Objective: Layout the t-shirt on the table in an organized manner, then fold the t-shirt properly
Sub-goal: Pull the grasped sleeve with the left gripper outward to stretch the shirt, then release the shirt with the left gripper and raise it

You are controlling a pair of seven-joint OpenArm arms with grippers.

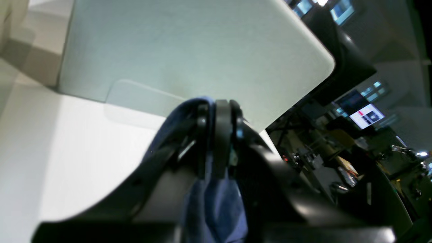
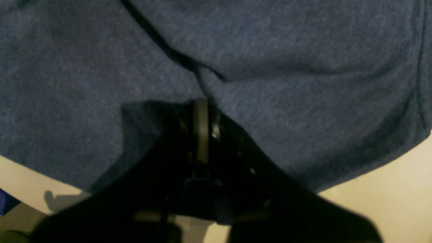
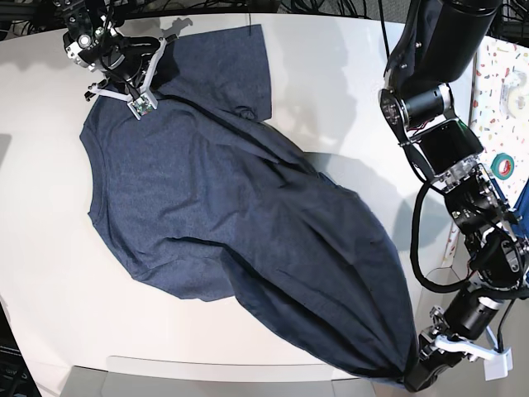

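The dark navy t-shirt lies stretched diagonally across the white table, plain side up, one sleeve at the top and its lower end bunched at the front right. My left gripper is at that front right corner, by the table's edge. In the left wrist view my left gripper is shut, with t-shirt cloth pinched between the fingers. My right gripper is at the far left over the shoulder area. In the right wrist view my right gripper is shut where creases in the t-shirt meet.
A speckled white surface and a green tape roll sit at the right beyond the table. A bright blue cloth scrap shows at the right edge. The left arm rises at the right. A pale panel stands at the front edge of the table.
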